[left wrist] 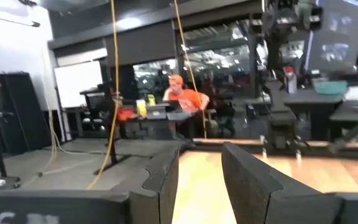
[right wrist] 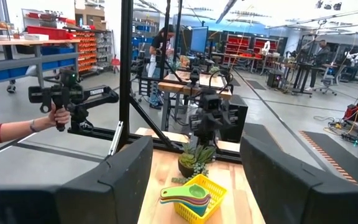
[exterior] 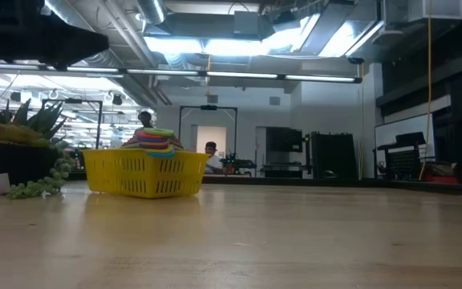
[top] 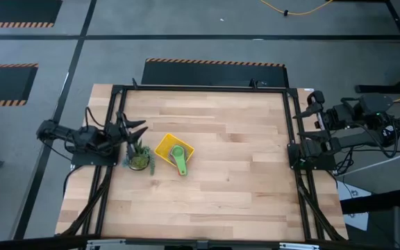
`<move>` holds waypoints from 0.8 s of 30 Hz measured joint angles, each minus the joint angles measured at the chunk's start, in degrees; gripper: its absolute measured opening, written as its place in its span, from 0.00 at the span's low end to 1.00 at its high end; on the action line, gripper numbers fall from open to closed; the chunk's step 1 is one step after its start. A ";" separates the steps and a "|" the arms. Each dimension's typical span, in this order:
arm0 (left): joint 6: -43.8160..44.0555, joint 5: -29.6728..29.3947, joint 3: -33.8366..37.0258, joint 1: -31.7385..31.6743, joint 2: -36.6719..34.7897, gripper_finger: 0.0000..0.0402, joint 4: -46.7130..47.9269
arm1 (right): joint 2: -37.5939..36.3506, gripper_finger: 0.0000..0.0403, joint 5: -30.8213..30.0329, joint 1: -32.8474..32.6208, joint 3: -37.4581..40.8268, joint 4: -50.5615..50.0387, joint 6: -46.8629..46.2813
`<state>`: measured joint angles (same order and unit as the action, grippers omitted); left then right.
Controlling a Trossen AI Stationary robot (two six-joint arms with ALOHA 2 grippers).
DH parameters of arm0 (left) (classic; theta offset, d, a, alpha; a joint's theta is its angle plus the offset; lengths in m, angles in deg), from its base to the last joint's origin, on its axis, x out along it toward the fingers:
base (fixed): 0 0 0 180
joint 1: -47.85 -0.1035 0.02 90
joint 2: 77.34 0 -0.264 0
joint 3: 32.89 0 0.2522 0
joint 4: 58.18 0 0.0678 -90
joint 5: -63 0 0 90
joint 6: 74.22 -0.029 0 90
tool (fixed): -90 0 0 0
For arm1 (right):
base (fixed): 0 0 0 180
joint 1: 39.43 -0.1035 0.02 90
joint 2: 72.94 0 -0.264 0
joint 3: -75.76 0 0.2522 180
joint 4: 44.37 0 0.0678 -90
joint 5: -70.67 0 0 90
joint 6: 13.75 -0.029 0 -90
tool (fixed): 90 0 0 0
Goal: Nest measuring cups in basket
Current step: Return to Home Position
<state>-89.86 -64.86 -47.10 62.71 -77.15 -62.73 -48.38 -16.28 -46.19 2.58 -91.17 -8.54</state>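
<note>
Overhead, level & wrist views of a light wood-plank table (top: 221, 180) w/ two dark robot arms at its left & right edges. A small square bright-yellow plastic basket (top: 164, 144) w/ low lattice walls sits left of centre on the table, turned cornerwise, just beside a small spiky green potted plant (top: 139, 160). Inside it is a nested stack of small round plastic measuring cups (exterior: 155, 140), green one on top, w/ red, orange & blue edges below. The stack rises above the basket rim, and the flat handles stick out over one wall. The left gripper (left wrist: 199, 180) hangs at the table's left edge near the plant, fingers apart w/ nothing between them. The right gripper (right wrist: 196, 163) sits back at the right edge, well apart from the basket, jaws wide open & empty. Handling, as a judgement: the cups look like thin, stiff, very light plastic, smooth enough to slip. Nested, they prob. sit loose, so a tilt or bump could fan them apart. Best hold is likely the bundled handles, pinched across their flat faces, or the top cup's rim; a squeeze on the round bowls would tend to slide off. The basket looks equally light & rigid and would skate easily on wood, so take it by a wall's top edge rather than push it. The task reads as done: every cup in view is in the basket.
</note>
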 joint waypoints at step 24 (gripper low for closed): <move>12.56 24.64 0.00 -21.05 0.15 0.29 15.41 | 0.02 0.62 -0.02 0.00 0.00 -2.12 -0.11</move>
<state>-77.29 -40.21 -47.10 41.66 -77.01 -47.32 -48.36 -16.30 -46.19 2.58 -93.29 -8.65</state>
